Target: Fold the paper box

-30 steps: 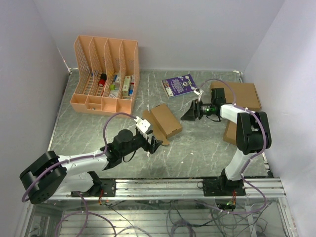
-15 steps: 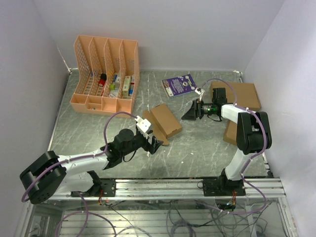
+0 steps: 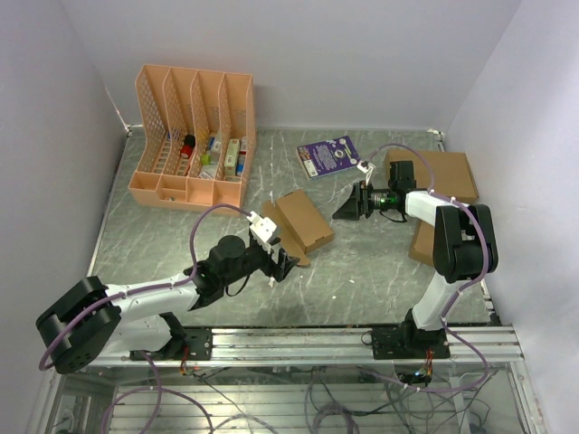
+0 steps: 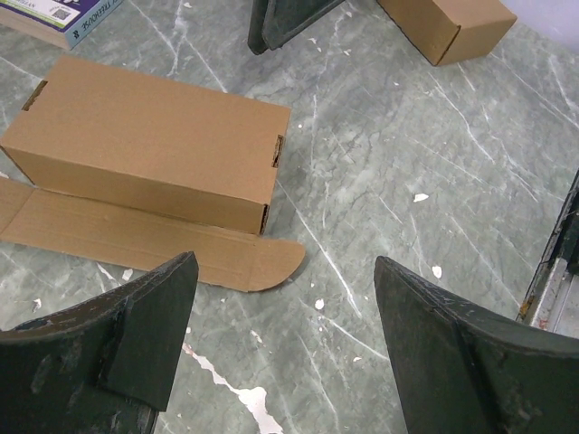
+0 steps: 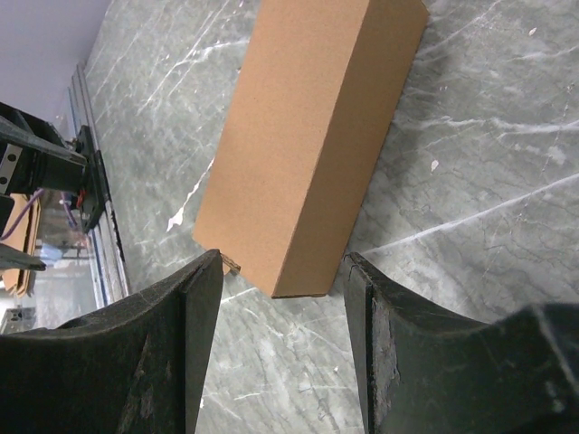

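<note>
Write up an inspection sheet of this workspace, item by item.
Surface: grey marbled table, with white flecks scattered on it.
Job's things: box formed into an oblong, with one long flap lying flat on the table.
Clutter: peach organizer holding small items; purple booklet; large carton; small carton.
Grippers: left end effector open, empty, near the flap; right end effector open, empty, facing the box.
Cables: purple cables loop over both arms; loose wiring below the rail.
Surroundings: plain pale walls on three sides.
</note>
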`<state>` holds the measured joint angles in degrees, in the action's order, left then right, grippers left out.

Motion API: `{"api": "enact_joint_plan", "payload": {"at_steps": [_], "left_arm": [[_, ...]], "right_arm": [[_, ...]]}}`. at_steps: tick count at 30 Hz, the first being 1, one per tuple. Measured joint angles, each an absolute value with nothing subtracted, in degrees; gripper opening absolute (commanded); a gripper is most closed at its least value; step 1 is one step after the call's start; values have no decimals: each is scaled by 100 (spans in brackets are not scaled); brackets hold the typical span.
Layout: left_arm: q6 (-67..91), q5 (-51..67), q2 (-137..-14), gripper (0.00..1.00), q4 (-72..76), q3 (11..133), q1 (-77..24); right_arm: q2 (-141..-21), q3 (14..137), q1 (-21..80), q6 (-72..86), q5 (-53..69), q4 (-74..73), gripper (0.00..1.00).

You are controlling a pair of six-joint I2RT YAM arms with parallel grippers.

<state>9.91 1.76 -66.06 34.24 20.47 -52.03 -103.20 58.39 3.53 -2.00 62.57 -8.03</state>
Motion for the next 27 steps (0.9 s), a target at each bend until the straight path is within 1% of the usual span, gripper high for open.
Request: {"api": "enact_joint_plan", "payload": {"at_steps": [27], "left_arm": [[902, 255, -6632, 88, 3413, 2176, -5203]], "right_arm": [[-10307, 5732, 349, -143, 6368, -668, 55]]}}
